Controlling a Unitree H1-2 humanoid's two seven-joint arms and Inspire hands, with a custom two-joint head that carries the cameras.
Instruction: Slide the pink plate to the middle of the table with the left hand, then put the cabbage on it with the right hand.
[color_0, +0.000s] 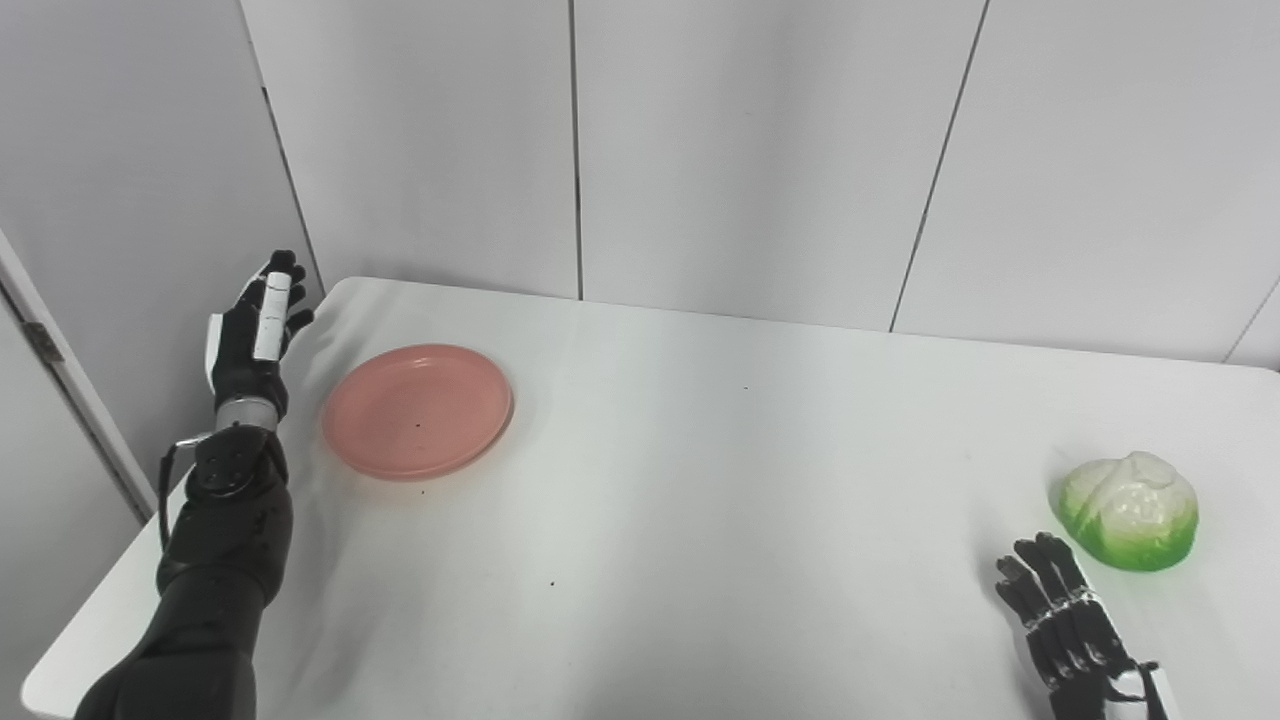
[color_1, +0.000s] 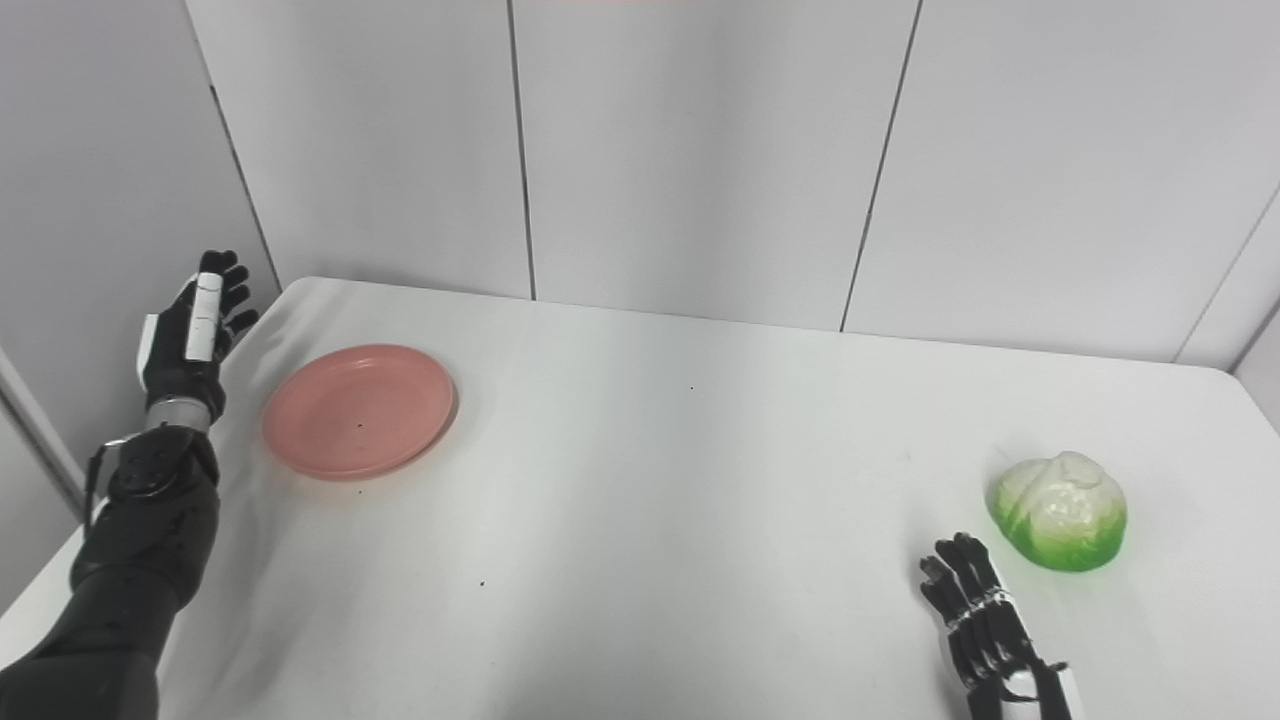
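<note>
A white table is seen set against pale wall panels. The pink plate is found lying flat near the table's far left corner, well away from the middle. The left hand is held level, pointing forward, just beside the plate's left edge, at the table's left border, and is not seen touching the plate. Its fingers are extended forward and held close together, only slightly fanned at the tips; nothing is held in them. Its dark forearm is seen rising from the lower left corner.

The cabbage, white on top and green around the base, is placed on the table's right side, well apart from the plate. The right hand is laid low over the table near the bottom edge, just beside the cabbage on its near-left side, without contact being visible. Its fingers are stretched forward, lightly spread, and nothing is gripped by them
</note>
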